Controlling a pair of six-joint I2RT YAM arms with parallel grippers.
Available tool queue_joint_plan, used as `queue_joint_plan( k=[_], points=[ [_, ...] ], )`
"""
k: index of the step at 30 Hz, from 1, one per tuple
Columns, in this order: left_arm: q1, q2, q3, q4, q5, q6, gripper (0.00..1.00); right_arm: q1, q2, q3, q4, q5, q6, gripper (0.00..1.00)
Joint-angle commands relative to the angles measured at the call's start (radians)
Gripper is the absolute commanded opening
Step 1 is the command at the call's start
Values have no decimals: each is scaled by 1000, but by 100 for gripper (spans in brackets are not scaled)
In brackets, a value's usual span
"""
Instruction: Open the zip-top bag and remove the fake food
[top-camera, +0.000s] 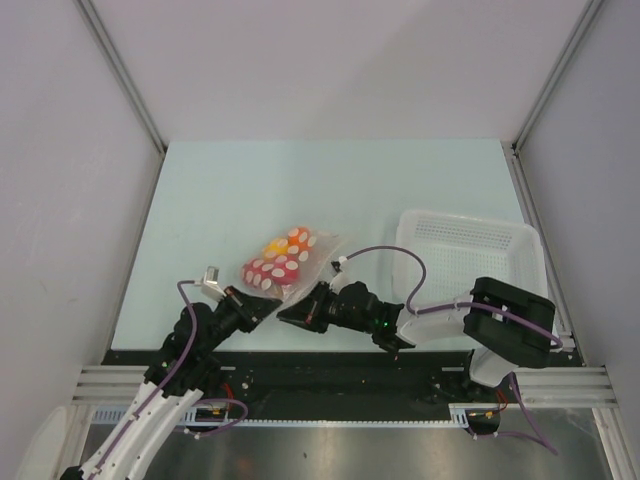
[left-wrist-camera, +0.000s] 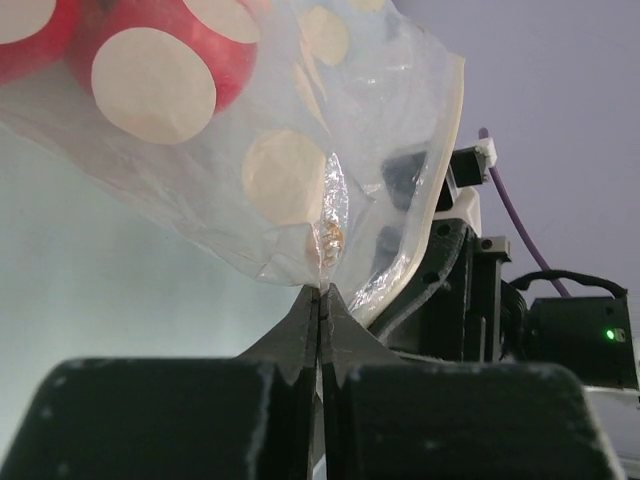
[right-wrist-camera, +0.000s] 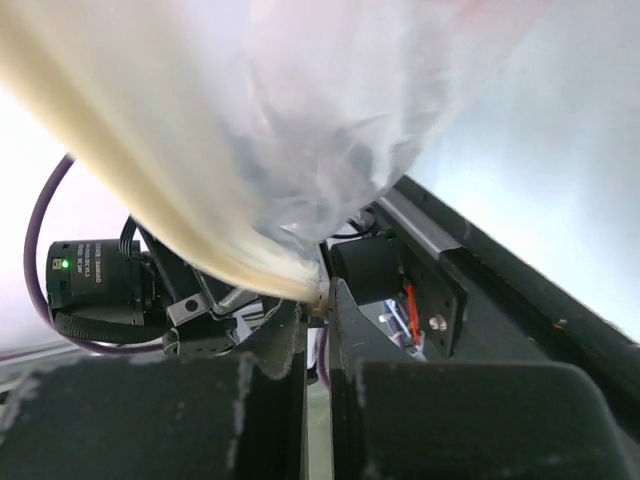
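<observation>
Nearest the bases, the left gripper (left-wrist-camera: 320, 300) and right gripper (right-wrist-camera: 318, 305) each pinch shut on the zip-top bag's (top-camera: 292, 262) near edge, front-centre on the table (top-camera: 220, 190). The fake food (top-camera: 277, 268) sits inside, so opening and emptying look undone. There is open room beyond the bag, and the white perforated basket (top-camera: 465, 250) stands to the right.

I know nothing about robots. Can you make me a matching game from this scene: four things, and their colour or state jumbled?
1 zip-top bag
2 fake food
3 basket
4 left gripper

A white, full of holes
B shut on a plastic edge
C clear with white dots
D red, orange and yellow

Pairs: 1-C, 2-D, 3-A, 4-B
</observation>
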Motion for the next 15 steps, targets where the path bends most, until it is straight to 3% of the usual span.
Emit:
queue_joint_plan(
  k=[1,12,13,14,15],
  points=[
    [4,-141,-16,12,47,1,0,-60,-72,-72,40,31,1,0],
    [2,-125,16,-14,47,13,0,-127,-141,-94,51,-53,-35,0],
    [4,-121,15,-11,51,13,2,-123,-141,-83,33,-56,-44,0],
    [4,-107,12,-15,62,10,13,-114,-141,-76,31,-59,-46,0],
    [4,-99,7,-16,70,-5,32,-110,-140,-66,31,-55,-46,0]
  ],
)
